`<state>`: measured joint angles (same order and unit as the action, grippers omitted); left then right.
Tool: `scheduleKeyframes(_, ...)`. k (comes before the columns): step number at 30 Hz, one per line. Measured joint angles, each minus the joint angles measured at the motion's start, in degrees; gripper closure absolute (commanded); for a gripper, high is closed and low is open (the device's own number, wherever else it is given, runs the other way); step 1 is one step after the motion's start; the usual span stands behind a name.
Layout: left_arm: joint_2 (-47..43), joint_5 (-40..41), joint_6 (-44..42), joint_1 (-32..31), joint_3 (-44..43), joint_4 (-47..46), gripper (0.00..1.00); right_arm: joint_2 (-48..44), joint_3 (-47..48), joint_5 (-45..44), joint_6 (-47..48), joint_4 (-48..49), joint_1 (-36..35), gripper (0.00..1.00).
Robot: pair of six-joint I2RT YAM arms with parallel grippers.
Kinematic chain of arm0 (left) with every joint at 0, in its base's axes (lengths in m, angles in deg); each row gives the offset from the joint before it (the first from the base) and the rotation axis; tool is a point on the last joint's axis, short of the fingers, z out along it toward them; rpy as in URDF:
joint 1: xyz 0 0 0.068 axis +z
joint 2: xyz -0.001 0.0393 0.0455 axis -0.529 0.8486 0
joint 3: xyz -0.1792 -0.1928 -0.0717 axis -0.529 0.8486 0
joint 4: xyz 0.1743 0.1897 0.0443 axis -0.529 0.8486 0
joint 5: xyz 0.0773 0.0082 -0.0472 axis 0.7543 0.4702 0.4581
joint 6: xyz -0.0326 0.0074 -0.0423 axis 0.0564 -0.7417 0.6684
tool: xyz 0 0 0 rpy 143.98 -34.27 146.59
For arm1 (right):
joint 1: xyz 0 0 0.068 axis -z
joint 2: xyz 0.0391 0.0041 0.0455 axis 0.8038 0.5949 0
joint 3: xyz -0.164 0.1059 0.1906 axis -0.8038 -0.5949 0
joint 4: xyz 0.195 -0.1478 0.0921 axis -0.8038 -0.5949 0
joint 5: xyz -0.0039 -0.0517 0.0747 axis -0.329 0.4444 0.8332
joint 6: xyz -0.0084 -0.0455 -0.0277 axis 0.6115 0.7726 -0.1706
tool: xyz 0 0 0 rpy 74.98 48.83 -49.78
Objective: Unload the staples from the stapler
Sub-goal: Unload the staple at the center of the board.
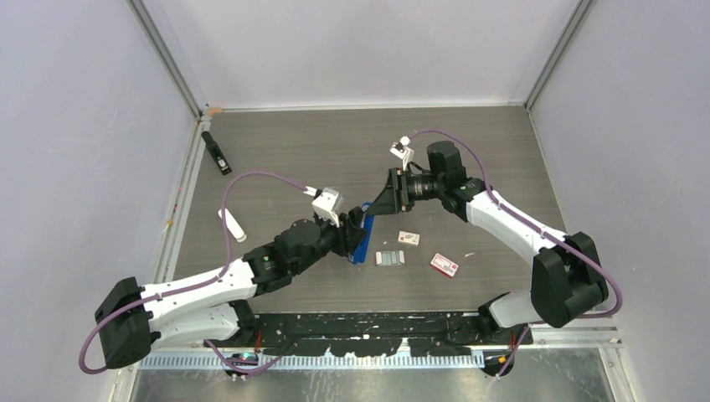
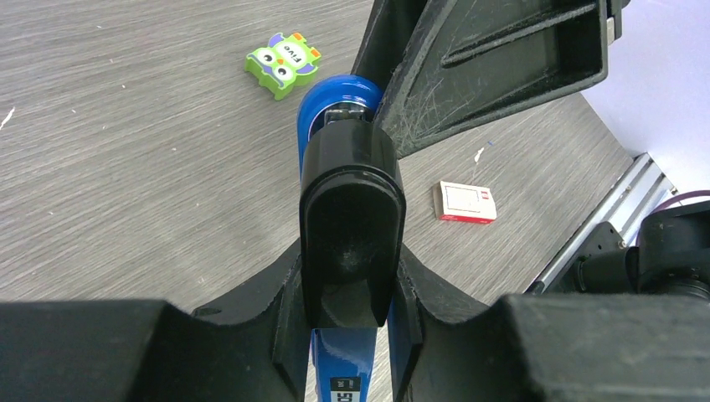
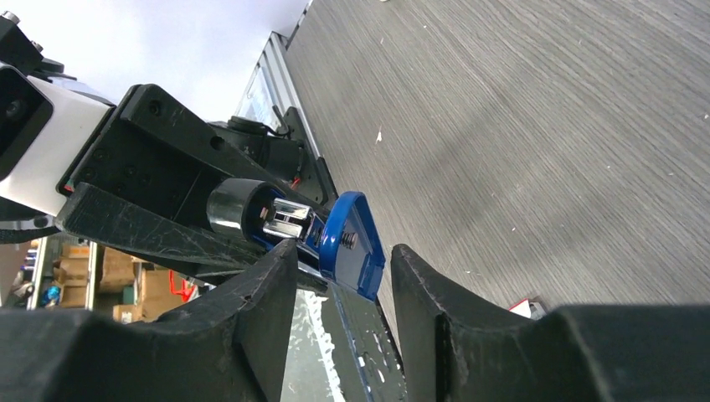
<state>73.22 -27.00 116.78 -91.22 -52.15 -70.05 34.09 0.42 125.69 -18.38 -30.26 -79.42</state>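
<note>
While your left claw point(image 2: 348, 301) clamps the blue plastic stapler with the black lid point(image 2: 352, 209), your right claw point(image 3: 343, 268) straddles its nose, jaws half-open (nothing held yet). Silvery ribbed strips of staples point(image 1: 390, 258) lie on the tabletop point(image 1: 293, 159) nearby. Next, probably: pinch that nose and draw the magazine open.

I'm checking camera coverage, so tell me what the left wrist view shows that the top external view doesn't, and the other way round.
Only the left wrist view: the green owl packet lying on the table.
Only the top external view: the staple strips on the table, a black stapler near the far left corner, and a white object by the left arm.
Both: the blue stapler clamped in the left end effector, the right end effector at its far end, and a red-and-white box.
</note>
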Motion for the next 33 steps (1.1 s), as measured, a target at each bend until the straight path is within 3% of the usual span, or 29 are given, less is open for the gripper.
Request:
scheduleKeyframes(5, 0.0, 0.6, 0.1, -0.2, 0.7, -0.3, 1.0, 0.8, 0.0, 0.1, 0.3, 0.0, -0.3, 0.51)
scheduleKeyframes(12, 0.0, 0.7, 0.5, -0.3, 1.2, -1.0, 1.0, 0.8, 0.0, 0.9, 0.7, 0.0, -0.7, 0.77)
scheduleKeyframes(21, -0.1, 1.3, 1.4, -0.4, 2.1, -2.7, 1.0, 1.2, 0.0, 0.4, 1.1, 0.0, -1.0, 0.96)
scheduleKeyframes(33, -4.3, 3.1, 1.1, -0.4, 5.6, -3.8, 1.0, 2.7, -1.2, -1.7, -0.8, 2.8, -0.8, 0.99)
